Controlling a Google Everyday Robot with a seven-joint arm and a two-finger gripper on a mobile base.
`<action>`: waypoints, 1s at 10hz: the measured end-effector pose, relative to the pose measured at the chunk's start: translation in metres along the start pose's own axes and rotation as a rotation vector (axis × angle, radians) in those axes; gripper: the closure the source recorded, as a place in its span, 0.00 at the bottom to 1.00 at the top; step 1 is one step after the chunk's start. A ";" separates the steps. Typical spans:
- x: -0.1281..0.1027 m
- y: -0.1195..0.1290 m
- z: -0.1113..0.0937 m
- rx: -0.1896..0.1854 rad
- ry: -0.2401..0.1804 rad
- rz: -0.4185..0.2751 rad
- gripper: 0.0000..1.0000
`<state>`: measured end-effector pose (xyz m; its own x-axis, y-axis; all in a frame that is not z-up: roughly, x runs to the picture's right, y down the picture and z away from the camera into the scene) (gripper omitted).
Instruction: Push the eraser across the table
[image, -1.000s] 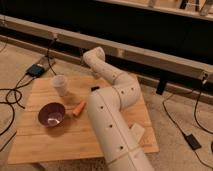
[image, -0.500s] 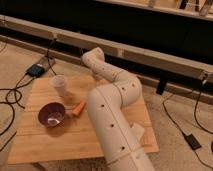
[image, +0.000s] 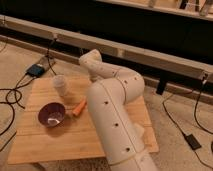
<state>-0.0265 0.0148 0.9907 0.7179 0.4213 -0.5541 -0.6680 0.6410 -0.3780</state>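
Observation:
The table (image: 50, 142) has a light wooden plank top and fills the lower left of the camera view. The eraser is hidden or out of view; no small black block shows on the tabletop. My white arm (image: 112, 120) rises from the bottom, bends at an elbow (image: 127, 85) and reaches back left to a rounded joint (image: 90, 61) over the table's far middle. My gripper is hidden behind the arm, below that joint.
A purple bowl (image: 52, 114) sits on the table's left. An orange carrot-like piece (image: 79, 107) lies beside it, next to my arm. A pale cup (image: 60, 84) stands at the far left. Cables (image: 12, 97) and a dark box (image: 36, 70) lie on the floor to the left.
The arm's upper joint has shifted slightly left and down toward the table. The bowl, orange piece and cup have not moved.

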 end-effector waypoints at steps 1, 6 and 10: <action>0.005 0.008 0.000 -0.011 0.011 -0.011 0.35; 0.031 0.043 0.008 -0.058 0.072 -0.073 0.35; 0.048 0.071 0.017 -0.091 0.122 -0.136 0.35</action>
<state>-0.0365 0.0918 0.9501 0.7776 0.2507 -0.5766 -0.5853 0.6235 -0.5183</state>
